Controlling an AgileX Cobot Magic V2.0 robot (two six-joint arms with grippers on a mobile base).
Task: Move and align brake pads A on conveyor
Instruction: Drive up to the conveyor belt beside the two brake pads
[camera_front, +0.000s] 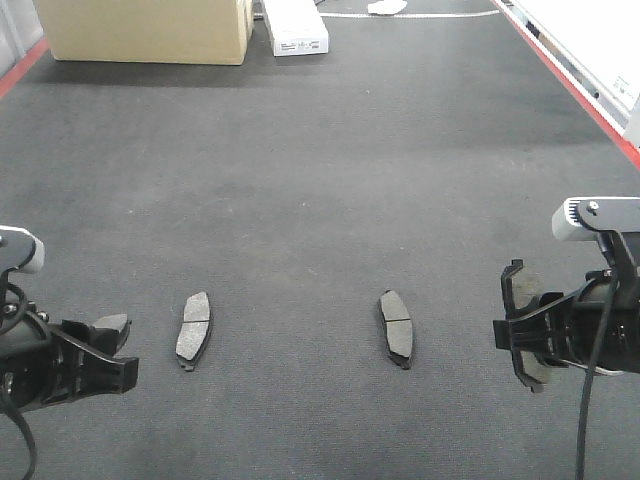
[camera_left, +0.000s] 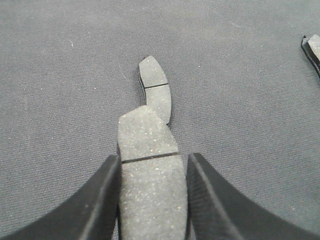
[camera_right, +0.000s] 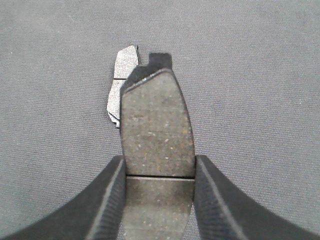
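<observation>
Two dark-grey brake pads lie on the conveyor (camera_front: 320, 180): one at the front left (camera_front: 195, 330) and one at the front middle (camera_front: 396, 328), both roughly lengthwise. My left gripper (camera_front: 105, 345) sits at the lower left, shut on a third pad (camera_left: 150, 170). Just past it in the left wrist view is the left-hand pad (camera_left: 156, 87), with another pad (camera_left: 314, 50) at the right edge. At the right, my right gripper (camera_front: 520, 335) is shut on a fourth pad (camera_right: 157, 130), which partly hides the pad on the belt (camera_right: 120, 85) behind it.
A cardboard box (camera_front: 145, 30) and a small white box (camera_front: 297, 28) stand at the far end of the belt. A red edge strip (camera_front: 570, 85) and a white frame (camera_front: 600, 40) run along the right side; another red strip (camera_front: 20, 70) runs along the left.
</observation>
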